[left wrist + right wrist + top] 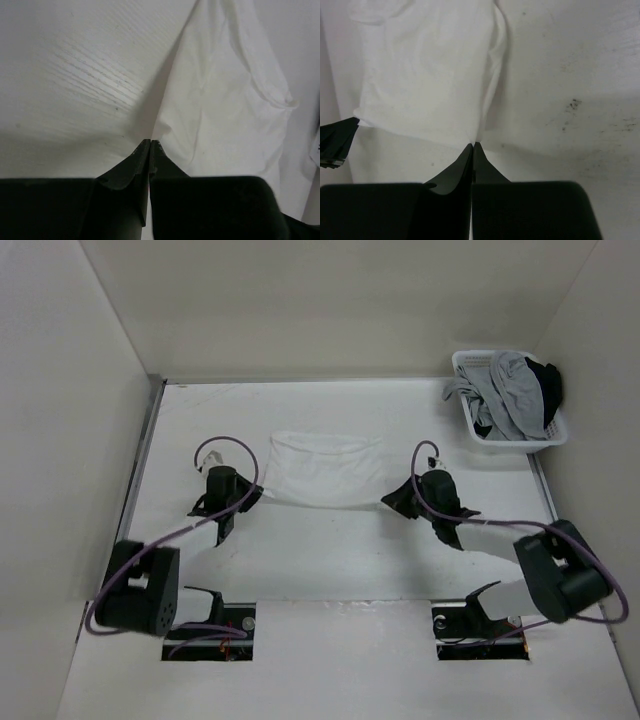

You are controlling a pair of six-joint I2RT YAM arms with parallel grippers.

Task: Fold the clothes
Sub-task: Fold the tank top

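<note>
Black fingertips fill the bottom of both wrist views, so start there. Your left gripper (pixel 150 142) is pinched fully closed, and so is your right gripper (pixel 473 146). Each one has its tips right on a near corner of the white garment (pixel 325 468). The garment lies flat around the middle of the tabletop (pixel 330 560), a bit toward the far edge, stretched between the two grippers.

Here's what I'd worry about:
- **Shallow bite:** Both grips look really shallow, with only a sliver of corner in each pinch. This fabric is thin and soft, so a quick lift could pull a corner straight out, and you'd be folding with one side flopping.
- **Layers:** I can't tell from these views whether each pinch has every layer or just the top one. If it's only the top, the piece will peel open instead of folding over.
- **Uneven lift:** If one arm rises or travels ahead of the other, the near hem goes diagonal and the fold lands crooked.
- **White on white:** Cloth and table are nearly the same shade, so a slipped corner is easy to miss.

As for pose, both arms reach out from the near edge with elbows swung outward and wrists low over the surface. The fingers angle inward toward the cloth from either side. The laundry basket (pixel 520 437) in the far right corner sits well apart from all this.
</note>
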